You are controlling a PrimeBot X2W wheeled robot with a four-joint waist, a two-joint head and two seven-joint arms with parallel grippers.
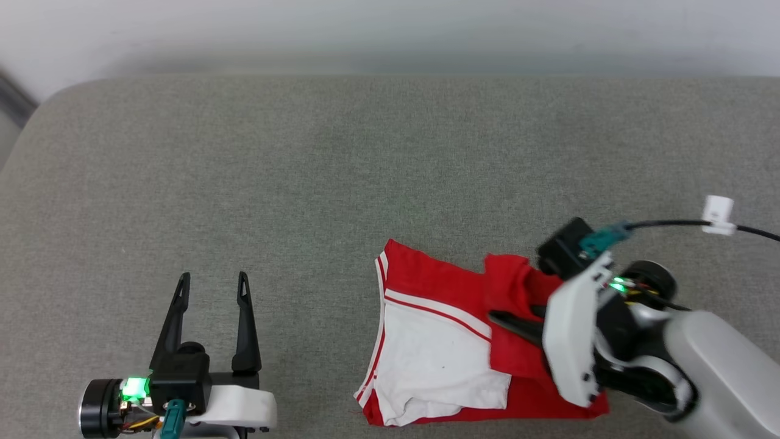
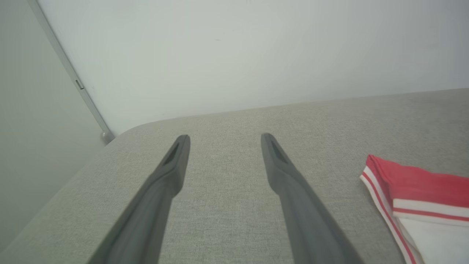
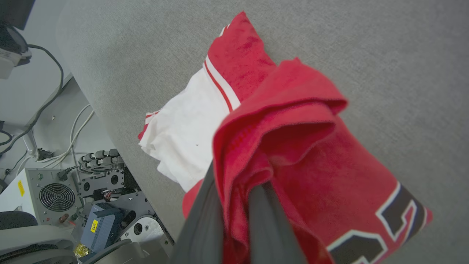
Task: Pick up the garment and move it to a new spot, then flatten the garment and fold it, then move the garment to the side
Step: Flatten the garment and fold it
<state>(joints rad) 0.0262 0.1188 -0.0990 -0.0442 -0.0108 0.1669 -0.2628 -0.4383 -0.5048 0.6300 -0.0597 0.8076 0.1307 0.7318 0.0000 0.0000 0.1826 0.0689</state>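
Right gripper (image 1: 499, 319) sits closest, low at the right of the head view, jaws nearly closed and pinching a bunched red fold of the garment (image 1: 439, 347). Right wrist view confirms it: red cloth is wrapped over and between both dark fingers (image 3: 205, 220), lifted a bit off the rest of the shirt. Black white-edged lettering (image 3: 384, 227) shows on the panel below the pinch.

Garment lies on the grey padded surface (image 1: 304, 183), right of centre and near the front edge. It is a compact bundle, not spread out. White sleeve (image 1: 426, 366) is laid over the red body, striped trim along its left side. Edges are uneven and the top layer is rumpled.

Left gripper (image 1: 212, 277) is at the lower left, jaws wide apart, holding nothing, well apart from the garment, fingers pointing up the view.

Progress, as a judgement: pick-up and relocation look done, and flattening probably too, since the shirt is already doubled over. The fold looks mid-way or near its end. Left to do: lay the pinched flap down, tidy the fold, then shift the bundle to the side. Cannot tell which fold this one is.
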